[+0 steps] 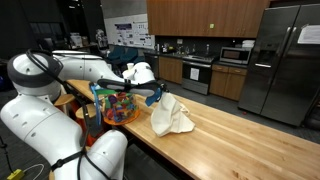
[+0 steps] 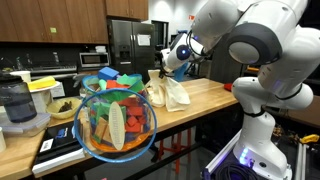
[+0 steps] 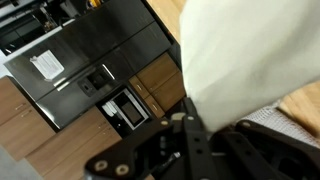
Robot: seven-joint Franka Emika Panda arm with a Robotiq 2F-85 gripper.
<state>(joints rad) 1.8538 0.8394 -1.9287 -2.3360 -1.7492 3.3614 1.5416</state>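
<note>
Cloth [image 1: 172, 116] cream, crumpled, top raised off wooden table [image 1: 245, 138]; fingers [image 1: 157, 96] clamped on it

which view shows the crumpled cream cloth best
An exterior view: the crumpled cream cloth shows whole, near, on the light wooden table. In an exterior view it sits farther back; the wrist view catches only one close, cropped part.

Jaws pinching cream cloth [image 2: 170, 93] above wooden table [image 2: 215, 96], toy-filled bowl [image 2: 78, 122] in foreground

No legible text anywhere.
</note>
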